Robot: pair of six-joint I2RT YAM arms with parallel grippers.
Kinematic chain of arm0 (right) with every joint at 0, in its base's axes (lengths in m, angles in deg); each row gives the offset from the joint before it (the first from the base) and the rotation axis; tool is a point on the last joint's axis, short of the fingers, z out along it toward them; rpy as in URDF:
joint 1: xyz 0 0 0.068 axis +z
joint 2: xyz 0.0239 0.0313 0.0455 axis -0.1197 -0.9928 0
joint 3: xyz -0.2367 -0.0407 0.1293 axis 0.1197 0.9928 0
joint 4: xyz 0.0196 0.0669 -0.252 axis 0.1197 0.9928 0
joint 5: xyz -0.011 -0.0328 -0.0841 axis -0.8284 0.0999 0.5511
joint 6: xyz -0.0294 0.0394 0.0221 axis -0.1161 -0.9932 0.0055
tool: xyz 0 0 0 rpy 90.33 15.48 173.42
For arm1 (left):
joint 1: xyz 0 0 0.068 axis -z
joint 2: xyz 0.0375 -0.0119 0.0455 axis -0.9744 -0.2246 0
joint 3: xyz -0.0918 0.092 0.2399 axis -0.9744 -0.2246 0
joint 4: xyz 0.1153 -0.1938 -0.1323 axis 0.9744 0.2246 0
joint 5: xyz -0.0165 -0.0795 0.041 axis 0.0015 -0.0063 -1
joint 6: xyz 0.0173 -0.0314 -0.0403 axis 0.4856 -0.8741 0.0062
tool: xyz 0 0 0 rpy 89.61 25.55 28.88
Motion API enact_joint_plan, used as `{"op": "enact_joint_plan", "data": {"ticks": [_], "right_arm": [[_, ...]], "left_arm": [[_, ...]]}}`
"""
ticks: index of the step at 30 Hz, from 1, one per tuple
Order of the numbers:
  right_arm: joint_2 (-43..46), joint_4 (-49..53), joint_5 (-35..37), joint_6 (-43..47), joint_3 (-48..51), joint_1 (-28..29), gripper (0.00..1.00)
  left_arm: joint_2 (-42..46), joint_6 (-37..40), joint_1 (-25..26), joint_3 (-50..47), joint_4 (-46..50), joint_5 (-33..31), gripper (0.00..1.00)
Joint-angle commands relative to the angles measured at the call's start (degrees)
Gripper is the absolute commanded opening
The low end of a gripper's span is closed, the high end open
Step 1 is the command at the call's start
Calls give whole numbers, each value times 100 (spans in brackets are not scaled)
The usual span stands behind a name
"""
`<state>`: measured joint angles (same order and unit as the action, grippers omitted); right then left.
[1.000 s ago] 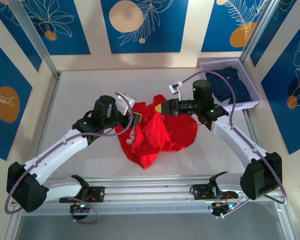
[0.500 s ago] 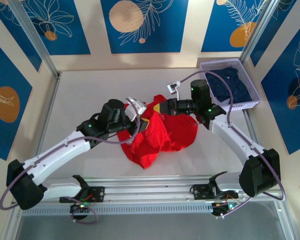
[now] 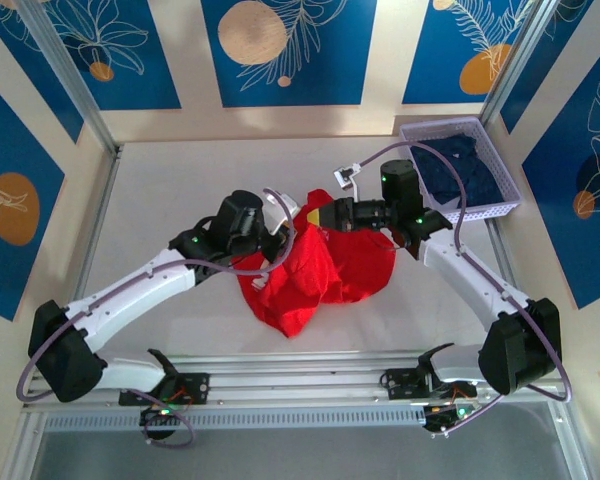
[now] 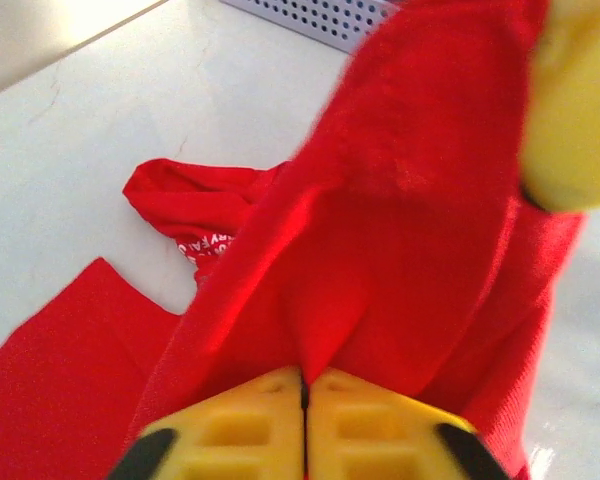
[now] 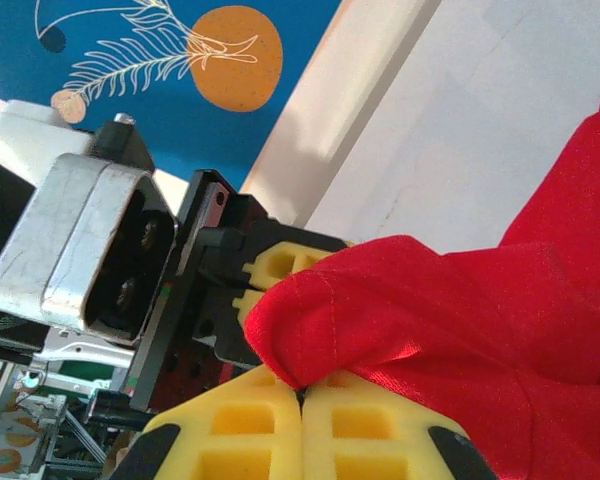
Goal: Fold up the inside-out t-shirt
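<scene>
Left jaws and right jaws each pinch shut on a fold of the red t-shirt [image 3: 325, 275], which sags bunched between them onto the tabletop [image 3: 170, 180]; soft and light, it seems best gripped at seamed edges

Pale table [image 3: 170, 180]. Red t-shirt [image 3: 320, 280] crumpled at centre, far part raised. Lavender basket [image 3: 507, 170] far right corner, dark clothing [image 3: 470, 165] inside.
</scene>
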<state>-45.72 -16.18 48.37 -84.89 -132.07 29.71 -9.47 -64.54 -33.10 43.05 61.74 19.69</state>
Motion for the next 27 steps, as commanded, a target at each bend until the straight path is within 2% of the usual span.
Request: {"op": "enact_joint_plan", "data": {"ticks": [1, 4, 6, 8, 11, 15, 19, 22, 27], "right_arm": [[248, 650, 476, 464, -253, -37, 0], [375, 1338, 1259, 1029, -513, 1, 0], [432, 1524, 1465, 1255, -613, 13, 0], [457, 1650, 1524, 1424, -708, 20, 0], [508, 1700, 1456, 1576, -769, 29, 0], [524, 1570, 1064, 1590, -736, 46, 0], [519, 941, 261, 1219, -520, 46, 0], [486, 286, -233, 812, -343, 55, 0], [329, -440, -559, 244, -215, 120, 0]], "left_arm": [[355, -241, -172, 11, -252, 803, 0], [887, -757, -491, -317, -1013, 2233, 0], [1149, -1176, -726, -482, -1489, 2937, 0], [1293, -1583, -962, -604, -1914, 3463, 0], [1378, -1940, -1202, -709, -2223, 3798, 0], [1356, -2053, -1423, -757, -2152, 3612, 0], [1181, -1827, -1474, -496, -1118, 2203, 0], [1011, -1609, -1474, -377, -701, 1636, 1], [893, -1454, -1452, -332, -466, 1324, 14]]}}
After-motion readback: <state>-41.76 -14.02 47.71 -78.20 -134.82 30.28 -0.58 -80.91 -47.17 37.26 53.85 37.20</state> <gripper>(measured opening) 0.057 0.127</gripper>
